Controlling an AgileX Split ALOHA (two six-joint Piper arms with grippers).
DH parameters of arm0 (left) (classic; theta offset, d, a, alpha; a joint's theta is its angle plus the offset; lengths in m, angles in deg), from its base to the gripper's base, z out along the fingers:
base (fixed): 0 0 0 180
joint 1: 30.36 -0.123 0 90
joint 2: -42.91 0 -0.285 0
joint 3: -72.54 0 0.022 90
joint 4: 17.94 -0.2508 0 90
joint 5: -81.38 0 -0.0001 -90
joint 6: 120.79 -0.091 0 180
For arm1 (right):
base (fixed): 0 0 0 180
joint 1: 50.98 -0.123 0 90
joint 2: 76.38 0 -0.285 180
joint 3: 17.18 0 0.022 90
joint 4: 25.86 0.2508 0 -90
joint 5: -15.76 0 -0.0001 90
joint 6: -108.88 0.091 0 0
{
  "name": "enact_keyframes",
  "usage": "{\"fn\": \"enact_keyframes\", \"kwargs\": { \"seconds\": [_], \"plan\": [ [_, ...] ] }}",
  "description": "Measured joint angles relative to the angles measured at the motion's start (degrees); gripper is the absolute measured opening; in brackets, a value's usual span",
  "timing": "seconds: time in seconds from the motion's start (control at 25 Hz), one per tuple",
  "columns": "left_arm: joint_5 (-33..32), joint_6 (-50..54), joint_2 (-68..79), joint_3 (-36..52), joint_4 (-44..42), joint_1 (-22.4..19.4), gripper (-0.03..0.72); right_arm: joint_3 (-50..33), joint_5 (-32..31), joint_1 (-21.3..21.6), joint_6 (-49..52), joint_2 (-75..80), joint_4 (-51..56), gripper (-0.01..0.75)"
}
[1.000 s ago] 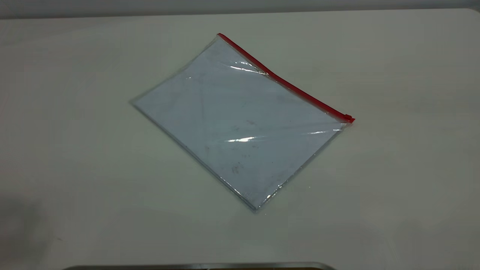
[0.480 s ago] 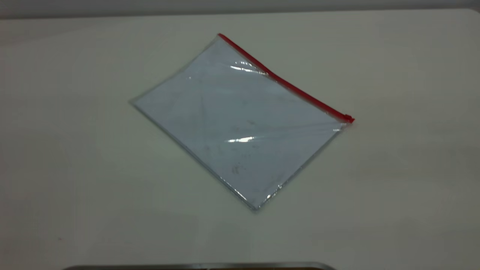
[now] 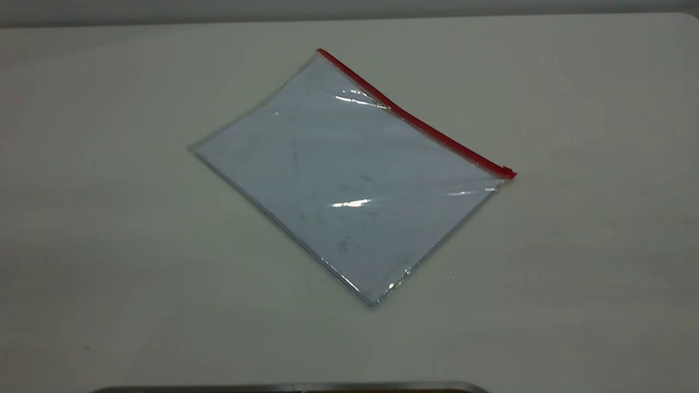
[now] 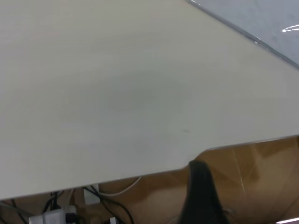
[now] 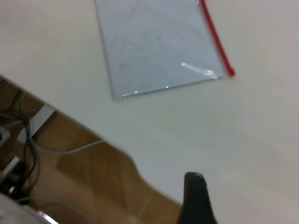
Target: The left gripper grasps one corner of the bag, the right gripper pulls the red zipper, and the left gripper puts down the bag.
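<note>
The bag [image 3: 349, 174] lies flat on the pale table, turned like a diamond. The red zipper [image 3: 415, 123] runs along its far right edge, with the small red slider [image 3: 508, 172] at the right corner. Neither gripper shows in the exterior view. The left gripper [image 4: 200, 186] appears in the left wrist view as a dark shape over the table's edge, far from the bag [image 4: 266, 18]. The right gripper [image 5: 195, 196] is likewise at the table's edge, apart from the bag [image 5: 154, 42] and its zipper [image 5: 215, 39]. Nothing touches the bag.
The table [image 3: 109, 218] is plain around the bag. A metal rim [image 3: 289, 387] shows at the near edge of the exterior view. Below the table edge the wrist views show brown floor and cables [image 5: 28, 140].
A dark shadow at the table's near left corner has faded. The bag has not moved.
</note>
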Motion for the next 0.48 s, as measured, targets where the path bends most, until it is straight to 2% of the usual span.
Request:
{"fn": "enact_keyframes", "kwargs": {
  "seconds": [0.48],
  "plan": [
    [0.26, -3.45, -0.34, 0.61, 0.07, 0.00, 0.587, -1.37, 0.86, 0.00, 4.94, -7.87, -4.23, 0.580]
  ]
}}
